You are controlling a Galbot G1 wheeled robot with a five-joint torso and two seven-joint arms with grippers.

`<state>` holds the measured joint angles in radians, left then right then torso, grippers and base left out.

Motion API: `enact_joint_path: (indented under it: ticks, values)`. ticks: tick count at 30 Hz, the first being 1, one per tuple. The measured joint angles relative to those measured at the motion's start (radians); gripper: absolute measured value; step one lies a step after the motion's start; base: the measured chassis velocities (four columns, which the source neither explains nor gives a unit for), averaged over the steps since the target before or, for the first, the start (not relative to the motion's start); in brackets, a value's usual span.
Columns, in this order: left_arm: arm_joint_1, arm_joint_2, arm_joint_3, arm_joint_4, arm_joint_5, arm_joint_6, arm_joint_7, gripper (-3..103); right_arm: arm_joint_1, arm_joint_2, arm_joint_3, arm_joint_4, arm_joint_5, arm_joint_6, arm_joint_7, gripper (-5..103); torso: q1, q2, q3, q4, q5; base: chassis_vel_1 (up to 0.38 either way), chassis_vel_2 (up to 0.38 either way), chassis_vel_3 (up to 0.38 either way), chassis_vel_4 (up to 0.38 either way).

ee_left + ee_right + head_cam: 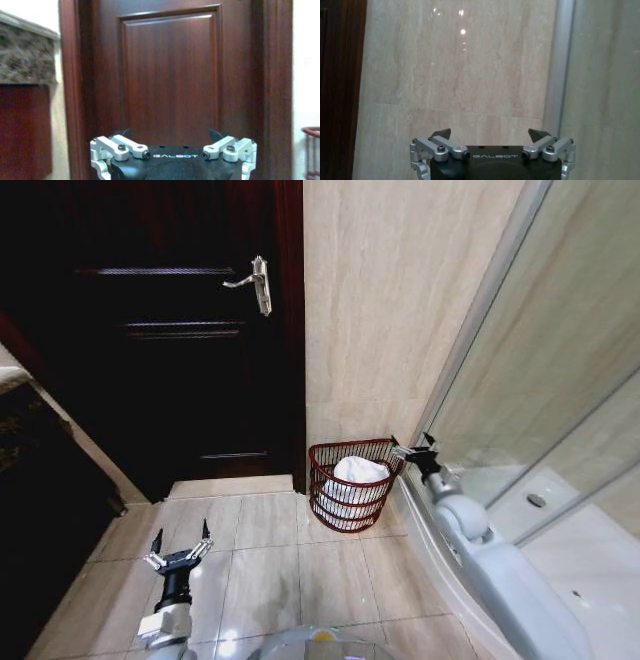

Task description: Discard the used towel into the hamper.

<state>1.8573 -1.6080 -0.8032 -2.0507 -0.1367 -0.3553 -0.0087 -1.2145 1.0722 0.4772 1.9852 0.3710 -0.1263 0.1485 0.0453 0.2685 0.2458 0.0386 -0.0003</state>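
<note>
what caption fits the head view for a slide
White towel lies in the hamper by the tiled wall; right tool open at its rim, left tool open above the floor.

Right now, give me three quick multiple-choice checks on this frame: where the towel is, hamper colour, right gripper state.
1. Where is the white towel?
A. On the floor tiles
B. Inside the hamper
C. Held by the left gripper

2. What colour is the hamper?
A. Dark reddish-brown
B. White
C. Blue

3. What state is the right gripper in?
A. Shut on the towel
B. Open and empty
C. Shut on the hamper rim

Answers:
1. B, the head view shows the towel lying within the wire basket by the wall.
2. A, its wire walls are dark reddish-brown against the pale tile.
3. B, its fingers are spread with nothing between them; it sits beside the hamper's rim. The left gripper is also open, low over the floor.
</note>
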Motion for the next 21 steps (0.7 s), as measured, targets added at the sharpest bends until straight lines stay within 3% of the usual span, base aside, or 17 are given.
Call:
enact_joint_path:
  ticks: [2, 8, 10, 16, 21]
  values:
    - [0.008, 0.0, 0.0, -0.01, -0.009, 0.011, 0.033, 100, -0.081, 0.057, 0.037, 0.032, -0.05, 0.024, -0.022, 100, 0.0, 0.0, 0.0, -0.0002, 0.001, 0.0, 0.0, 0.0, 0.0]
    - [0.013, 0.0, 0.019, -0.023, -0.038, 0.024, 0.065, 100, -0.209, 0.141, 0.1, 0.091, -0.091, 0.067, -0.086, 100, 0.0, 0.0, 0.0, -0.0001, 0.0002, 0.0, 0.0, 0.0, 0.0]
    - [-0.004, 0.0, 0.024, -0.023, -0.065, 0.03, 0.091, 100, -0.249, 0.183, 0.156, 0.093, -0.113, 0.132, -0.126, 100, 0.0, 0.0, 0.0, 0.0, -0.0002, 0.0, 0.0, 0.0, 0.0]
    - [-0.064, 0.0, -0.001, -0.047, -0.044, 0.055, 0.116, 100, -0.313, 0.152, 0.195, 0.109, -0.024, 0.137, -0.112, 100, 0.0, 0.0, 0.0, -0.0001, 0.0003, 0.0, 0.0, 0.0, 0.0]
    - [-0.089, 0.0, 0.035, -0.133, 0.004, 0.12, 0.042, 100, -0.33, 0.132, 0.226, 0.12, -0.04, 0.158, -0.108, 100, 0.0, 0.0, 0.0, -0.0001, 0.0005, 0.0, 0.0, 0.0, 0.0]
